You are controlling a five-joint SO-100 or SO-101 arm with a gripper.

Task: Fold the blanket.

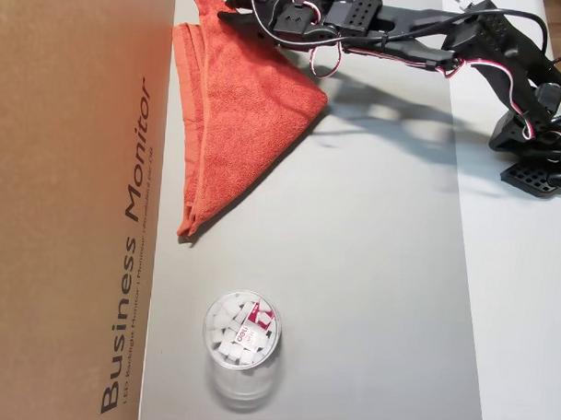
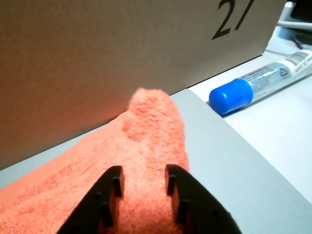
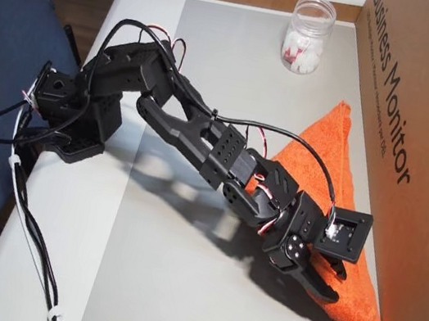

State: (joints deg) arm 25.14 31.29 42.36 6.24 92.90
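Low, outstretched arm over blanket

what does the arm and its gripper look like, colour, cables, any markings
The arm is built of matte black plastic segments with boxy servo housings, some with rows of small round holes. Thin red, white and black wires loop between the joints, and a thicker black cable trails off its base. The two-finger black gripper has ridged inner faces. No markings are legible.
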